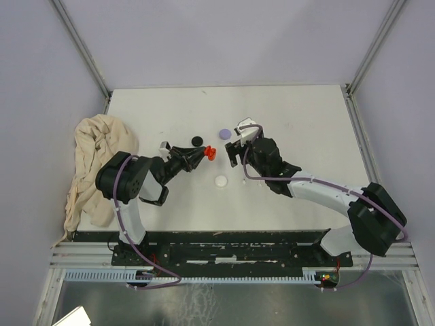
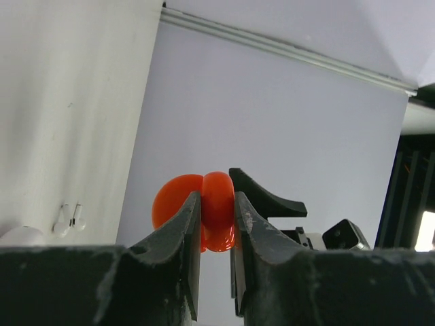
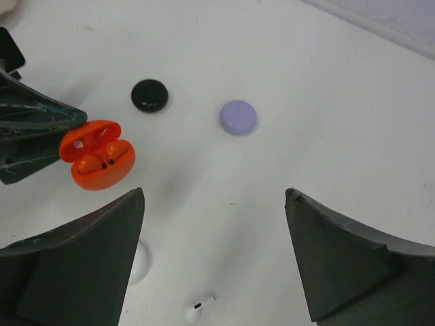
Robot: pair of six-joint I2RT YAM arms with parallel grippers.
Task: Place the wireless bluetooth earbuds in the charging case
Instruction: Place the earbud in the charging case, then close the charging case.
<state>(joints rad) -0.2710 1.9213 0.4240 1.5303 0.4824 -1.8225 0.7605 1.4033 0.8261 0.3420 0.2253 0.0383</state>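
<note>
Orange-red glossy plastic marked the open clamshell charging case [image 3: 98, 156], which was held clear of the white worktop [image 3: 326, 81], clenched edgewise in the left pincer [image 2: 216, 204]. No earbuds appeared seated in its wells. The right pincer [image 3: 214, 197] was spread wide beside the case, grasping nothing. The lid would best be left open, the buds picked up and set into the wells. Two white stemmed earbuds [image 3: 199, 309] lay nearer the arms than the case.

Black joints [image 1: 126, 178], white links [image 1: 319, 190] (purple cables [image 1: 299, 179] trailing); left claw [image 2: 216, 204], right claw [image 3: 214, 197] scuffed dark.
</note>
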